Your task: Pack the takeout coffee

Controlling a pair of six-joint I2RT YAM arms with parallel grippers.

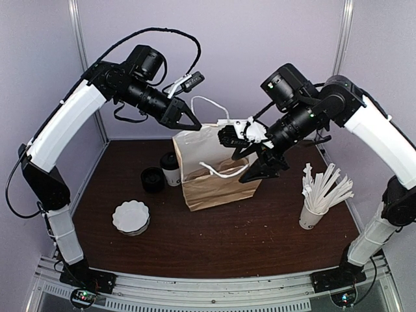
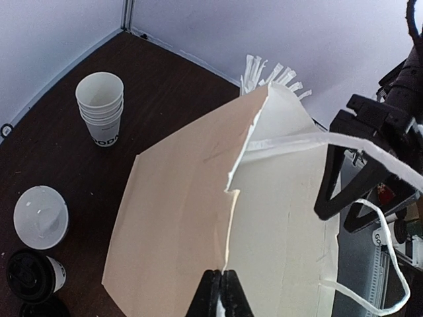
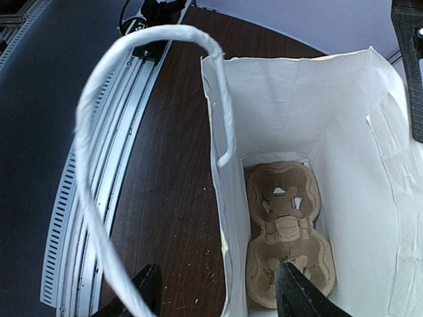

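The takeout coffee point(image 1: 171, 169), a white cup with a black lid, stands behind the left side of the paper bag point(image 1: 208, 182). In the left wrist view the coffee point(image 2: 34, 277) is at the lower left. My left gripper point(image 1: 190, 122) is shut on the bag's top edge point(image 2: 228, 198), and its tips point(image 2: 223, 285) pinch the paper. My right gripper point(image 1: 260, 170) is open and straddles the bag's front wall, one finger point(image 3: 297, 297) inside and one finger point(image 3: 142, 294) outside. A brown cardboard cup carrier point(image 3: 287, 231) lies on the bag's bottom with nothing in it.
A black lid point(image 1: 153, 179) sits beside the coffee. White lids point(image 1: 130, 217) lie front left. A cup of white wrapped sticks point(image 1: 315, 207) stands at the right. A nested cup stack point(image 2: 100, 111) and a white lid point(image 2: 41, 216) are behind the bag. The bag's handle point(image 3: 132, 99) loops over my right gripper.
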